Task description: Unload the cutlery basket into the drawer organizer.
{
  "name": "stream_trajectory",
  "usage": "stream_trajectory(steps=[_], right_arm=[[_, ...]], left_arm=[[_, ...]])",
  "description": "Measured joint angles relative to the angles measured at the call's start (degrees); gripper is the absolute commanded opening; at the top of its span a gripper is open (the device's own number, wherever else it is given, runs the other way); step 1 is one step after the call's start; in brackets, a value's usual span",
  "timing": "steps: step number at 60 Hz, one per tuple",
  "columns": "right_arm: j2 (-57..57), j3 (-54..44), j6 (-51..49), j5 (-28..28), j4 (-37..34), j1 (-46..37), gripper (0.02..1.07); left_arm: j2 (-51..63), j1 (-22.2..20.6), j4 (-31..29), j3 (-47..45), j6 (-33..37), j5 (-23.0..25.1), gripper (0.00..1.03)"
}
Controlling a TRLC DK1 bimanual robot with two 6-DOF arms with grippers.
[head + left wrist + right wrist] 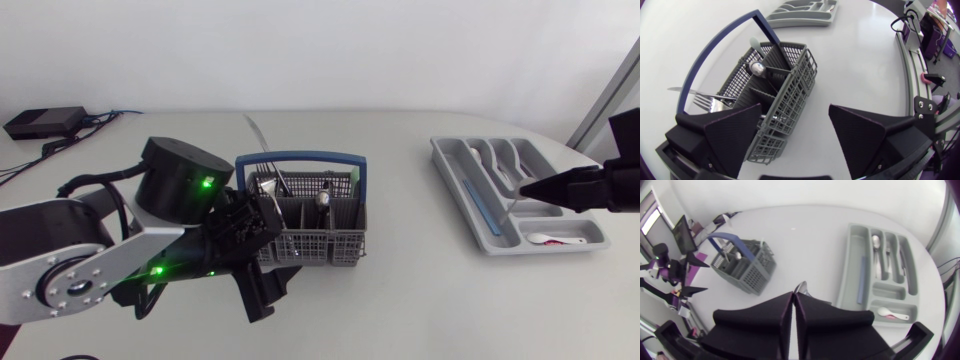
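Observation:
The grey cutlery basket point(320, 245) with a blue handle stands mid-table and holds a fork point(705, 102), a metal spoon point(756, 67) and a white spoon point(754, 42). My left gripper point(262, 290) is open at the basket's near left corner; in the left wrist view one finger point(732, 135) lies against the basket wall point(785, 112). The grey drawer organizer point(455, 190) lies at the right. Above its middle my right gripper point(528, 188) is shut on a metal cutlery piece point(801, 287) whose tip sticks out past the fingers.
In the organizer lie spoons and forks point(885, 255), a long blue piece point(861, 277) and a small white spoon point(892, 312). A black box with cables point(45, 122) sits at the far left. Bare table lies between basket and organizer.

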Motion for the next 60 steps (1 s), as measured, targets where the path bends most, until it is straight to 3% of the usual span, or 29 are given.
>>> stream_trajectory(steps=[18, 60], right_arm=[[8.68, -1.77, -6.23, 12.55, 13.11, -7.48, 0.09], [29.11, -2.3, -11.76, 27.23, 34.95, -11.58, 0.11]], left_arm=[[1.44, -1.07, 0.17, 1.51, 0.0, -1.25, 0.93], [4.15, -2.27, 0.35, 3.8, -0.46, -2.29, 0.93]])
